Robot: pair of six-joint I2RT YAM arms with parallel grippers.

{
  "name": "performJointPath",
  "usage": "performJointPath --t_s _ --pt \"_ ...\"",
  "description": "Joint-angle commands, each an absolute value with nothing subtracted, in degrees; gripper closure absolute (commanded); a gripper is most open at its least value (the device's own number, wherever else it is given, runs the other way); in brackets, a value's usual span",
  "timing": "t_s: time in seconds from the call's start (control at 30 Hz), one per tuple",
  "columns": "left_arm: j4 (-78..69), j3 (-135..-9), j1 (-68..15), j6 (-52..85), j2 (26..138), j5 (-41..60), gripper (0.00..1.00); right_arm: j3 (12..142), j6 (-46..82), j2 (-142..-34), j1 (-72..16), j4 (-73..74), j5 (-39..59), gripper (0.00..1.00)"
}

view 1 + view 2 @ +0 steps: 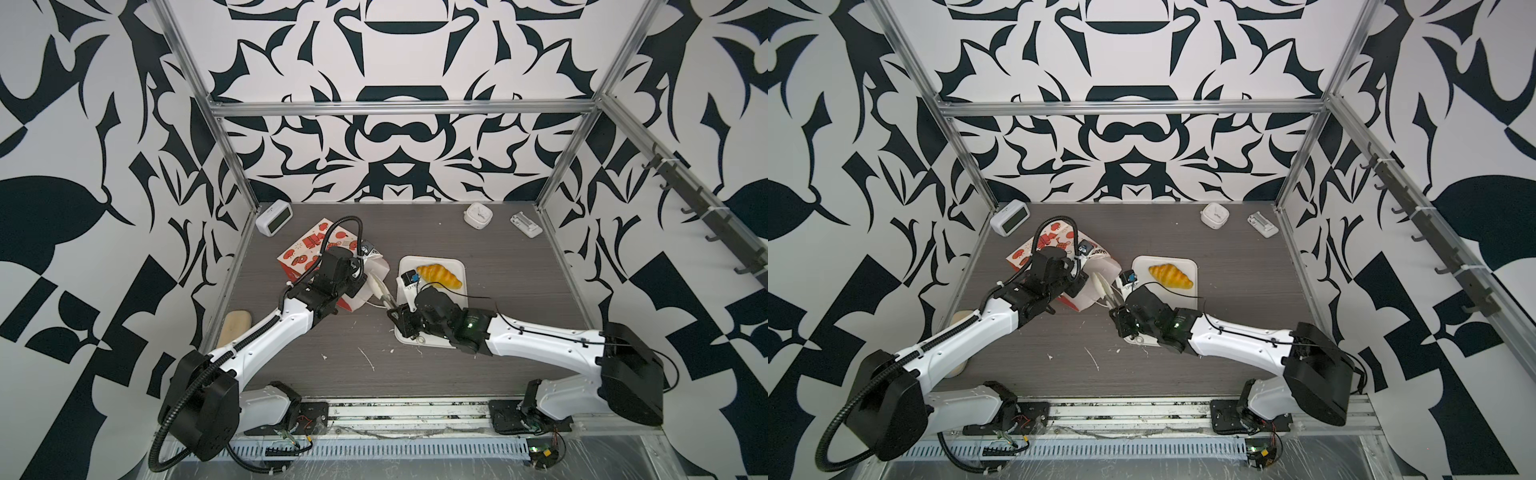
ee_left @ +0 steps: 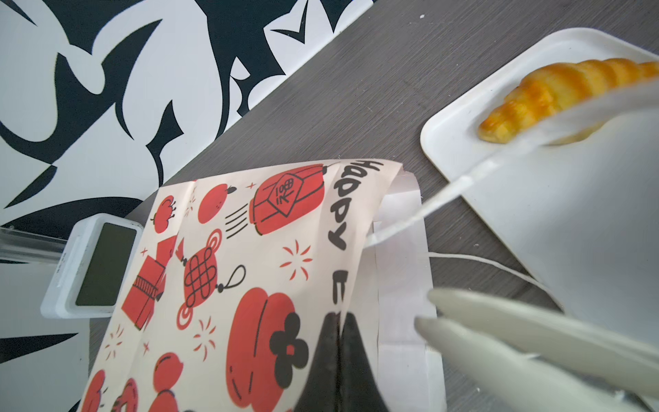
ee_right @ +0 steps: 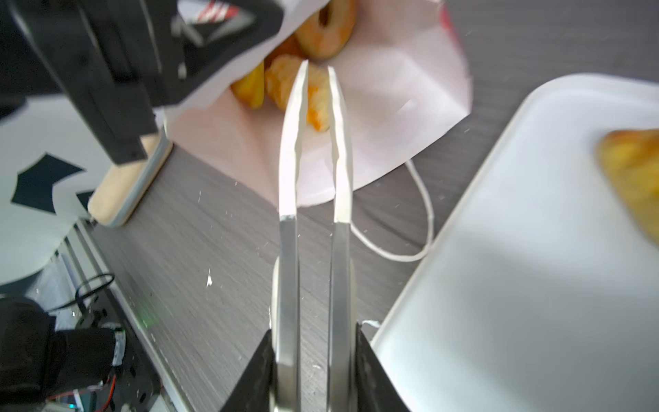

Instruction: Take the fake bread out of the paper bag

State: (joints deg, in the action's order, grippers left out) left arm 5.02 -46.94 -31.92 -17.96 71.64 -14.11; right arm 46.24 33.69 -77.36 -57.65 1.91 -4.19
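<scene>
Lying in paper bag (image 3: 410,107), seemingly between right pincer's (image 3: 313,374) tongs (image 3: 288,249): bread (image 3: 318,103).

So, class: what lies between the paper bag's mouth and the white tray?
In the right wrist view, the bag's white cord handle loops over bare table between paper bag and tray, beside the tongs.

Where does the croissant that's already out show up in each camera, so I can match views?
Top view: the croissant is right of centre, on the far half of the white tray.
Top view: croissant just right of centre, on the same tray.
Left wrist: croissant on the tray, partly hidden.
Right wrist: croissant blurred, cut by the frame edge.
Shared landmark: the tray.
</scene>
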Motion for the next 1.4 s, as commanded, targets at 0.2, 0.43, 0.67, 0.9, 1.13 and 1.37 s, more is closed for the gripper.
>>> performJointPath --t_s 0.2,0.43,0.67,0.9,1.13,1.37 --pt "2.8 -48.0 -30.9 -20.2 68.9 -13.8 0.95 45.4 34.2 -71.5 -55.6 1.3 -8.4 0.66" --pt "3.5 -49.0 -30.9 -20.8 66.6 -11.9 0.95 45.1 35.8 -72.1 -55.6 1.7 -6.6 0.66" --pt "2.4 -49.5 -31.6 -18.5 69.1 -8.7 0.94 44.3 36.6 -71.0 -55.6 1.5 -5.5 0.67" --pt "2.3 -49.0 -33.8 -17.7 68.3 -8.6 0.94 44.2 36.9 -72.5 -55.7 1.1 -0.9 0.67" --pt "3.3 -45.9 -34.4 -16.4 65.5 -9.1 0.94 48.1 36.2 -82.3 -56.5 4.7 4.5 0.63" --pt "4.4 -45.4 -35.5 -16.3 65.3 -9.7 0.94 53.1 35.8 -90.0 -56.6 7.8 5.5 0.54"
